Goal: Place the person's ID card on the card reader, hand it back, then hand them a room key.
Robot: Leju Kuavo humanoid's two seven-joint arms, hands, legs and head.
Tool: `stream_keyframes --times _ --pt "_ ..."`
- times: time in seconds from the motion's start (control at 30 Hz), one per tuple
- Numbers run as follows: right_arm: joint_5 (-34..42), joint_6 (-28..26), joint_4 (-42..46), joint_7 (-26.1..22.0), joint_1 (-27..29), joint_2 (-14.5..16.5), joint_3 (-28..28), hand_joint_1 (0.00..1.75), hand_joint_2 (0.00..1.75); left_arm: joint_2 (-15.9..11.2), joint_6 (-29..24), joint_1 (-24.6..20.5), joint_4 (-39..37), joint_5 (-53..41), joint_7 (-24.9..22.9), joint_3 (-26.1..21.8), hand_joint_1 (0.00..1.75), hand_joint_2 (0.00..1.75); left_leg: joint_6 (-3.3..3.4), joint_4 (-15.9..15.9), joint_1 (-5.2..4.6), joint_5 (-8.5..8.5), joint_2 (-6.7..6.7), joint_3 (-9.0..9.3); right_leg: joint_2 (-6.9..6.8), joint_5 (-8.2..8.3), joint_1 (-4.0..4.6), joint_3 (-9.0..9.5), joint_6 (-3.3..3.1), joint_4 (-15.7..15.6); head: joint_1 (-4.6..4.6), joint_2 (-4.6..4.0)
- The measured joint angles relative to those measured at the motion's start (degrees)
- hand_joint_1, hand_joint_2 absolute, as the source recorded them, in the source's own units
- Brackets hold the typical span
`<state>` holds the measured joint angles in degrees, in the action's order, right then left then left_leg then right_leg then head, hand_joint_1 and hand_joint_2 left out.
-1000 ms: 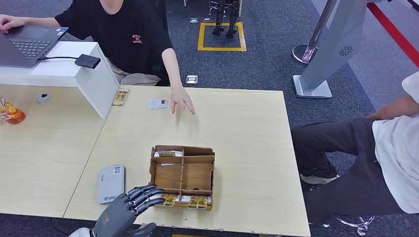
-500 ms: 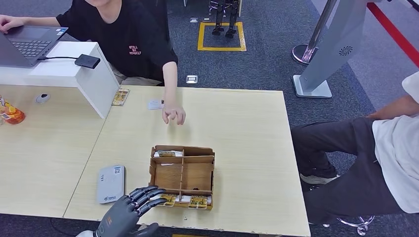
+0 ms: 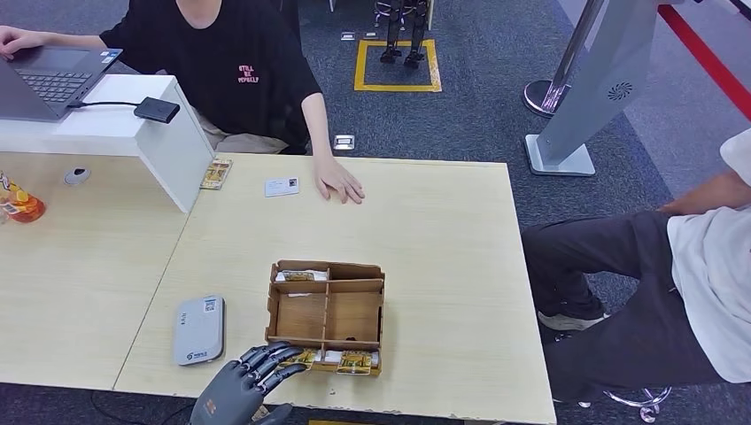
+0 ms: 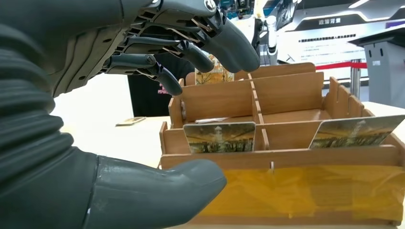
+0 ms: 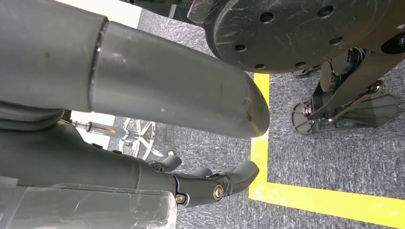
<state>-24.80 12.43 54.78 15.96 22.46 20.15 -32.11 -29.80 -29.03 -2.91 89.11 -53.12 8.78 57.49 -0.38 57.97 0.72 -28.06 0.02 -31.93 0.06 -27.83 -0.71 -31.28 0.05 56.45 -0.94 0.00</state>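
You can see small pink words on the front of the person's black shirt [image 3: 249, 73], which start "STILL BE", but the last word is too blurry to read for sure. In the left wrist view, a white sign [image 4: 334, 40] far behind the wooden box [image 4: 286, 143] has Chinese writing; the top line [image 4: 329, 21] looks like "政策背景", and the smaller lines under it are too blurry.

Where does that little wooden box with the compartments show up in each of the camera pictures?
Head view: the wooden box sits on the table, low and centre, just ahead of the left hand.
Left wrist view: the box is seen close up from its near side, across the middle and right.
Right wrist view: not in it; it looks at the floor.
Shared landmark: the picture cards standing in the box's near row.
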Motion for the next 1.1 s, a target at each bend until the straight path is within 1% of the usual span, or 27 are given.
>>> stream_keyframes --times 0.17,0.3,0.5,0.63,0.77,0.9,1.1 --pt "-0.17 0.77 1.03 0.26 0.69 0.0 0.0 0.0 0.0 0.57 -0.29 0.84 -0.73 -1.33 -1.07 0.01 0.45 1.75 0.0 0.0 0.0 0.0 0.0 -0.01 0.0 -0.01 0.0 0.0 0.0 0.0 -0.01 0.0" --pt "0.34 0.67 1.48 0.77 1.02 0.0 0.02 0.0 0.0 1.41 -1.76 1.62 -1.43 -2.81 -2.18 0.01 0.45 1.75 0.0 0.0 -0.01 0.0 0.0 -0.01 0.0 -0.01 0.0 0.0 0.01 0.0 -0.01 0.0" --pt "1.04 0.25 1.89 1.09 1.38 0.0 0.23 0.0 0.0 2.59 -3.29 2.68 -2.29 -4.32 -3.37 0.01 0.49 1.75 0.0 0.0 -0.01 0.0 0.0 -0.01 0.0 -0.01 0.0 0.0 0.01 0.0 -0.01 0.0" --pt "1.75 0.1 2.28 1.5 1.75 0.0 0.58 0.0 0.0 3.39 -6.02 3.78 -2.91 -6.47 -5.46 0.01 0.49 1.75 0.0 -0.01 0.0 0.0 0.0 0.0 0.0 -0.01 0.0 0.0 0.0 0.0 -0.01 0.0" --pt "1.83 0.05 2.35 1.61 1.79 0.0 0.61 0.0 0.0 5.2 -8.85 4.47 -4.79 -7.87 -6.44 0.01 0.49 1.75 0.0 -0.01 -0.01 0.0 -0.01 -0.01 -0.02 -0.02 0.0 0.01 0.01 0.0 0.0 0.0" --pt "1.55 0.09 2.35 1.42 1.8 0.0 0.61 0.0 0.0 7.02 -9.02 5.03 -5.99 -8.86 -6.32 0.0 0.45 1.75 0.0 0.0 -0.01 -0.01 0.0 -0.01 -0.01 -0.01 -0.01 0.0 0.01 0.0 -0.02 0.0" --pt "1.09 0.16 2.33 1.25 1.79 0.0 0.61 0.0 0.0 8.86 -9.04 5.1 -6.99 -9.44 -5.83 -0.36 0.48 1.75 0.0 0.0 -0.01 0.0 -0.01 0.0 -0.01 -0.01 0.0 0.01 0.01 0.0 -0.02 0.0"
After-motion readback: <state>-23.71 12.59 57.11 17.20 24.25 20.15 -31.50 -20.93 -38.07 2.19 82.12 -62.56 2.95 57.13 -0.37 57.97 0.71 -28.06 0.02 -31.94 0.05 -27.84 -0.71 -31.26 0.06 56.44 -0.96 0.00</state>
